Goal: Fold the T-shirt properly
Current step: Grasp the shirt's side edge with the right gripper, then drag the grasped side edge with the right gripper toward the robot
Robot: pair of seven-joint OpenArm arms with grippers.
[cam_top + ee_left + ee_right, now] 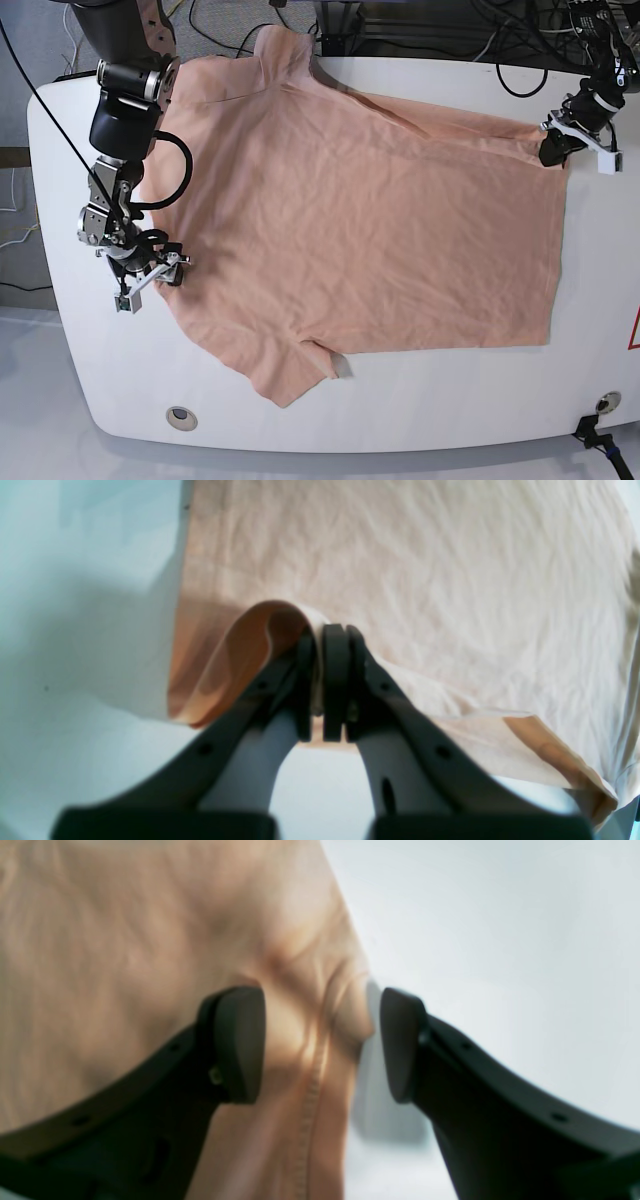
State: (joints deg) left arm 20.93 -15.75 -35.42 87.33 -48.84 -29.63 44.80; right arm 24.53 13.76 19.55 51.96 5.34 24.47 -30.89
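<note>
T-shirt (pixel 360 220) is spread flat on the white worktop (pixel 60 180). A hem corner is pinched in the closed jaws of the left gripper (pixel 327 680). Right gripper (pixel 320 1045) jaws are parted around a sleeve seam, nothing held. Spreading step judged under way; a fresh right-hand grip is needed before folding.

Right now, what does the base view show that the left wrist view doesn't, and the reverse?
Only the base view shows the whole T-shirt spread flat on the white table, its collar and both sleeves, plus the right gripper at a sleeve edge and the cables behind. Only the left wrist view shows the left gripper up close, jaws shut on a curled fabric fold. Both show the peach shirt, the table and the left gripper clamping the shirt's edge.
</note>
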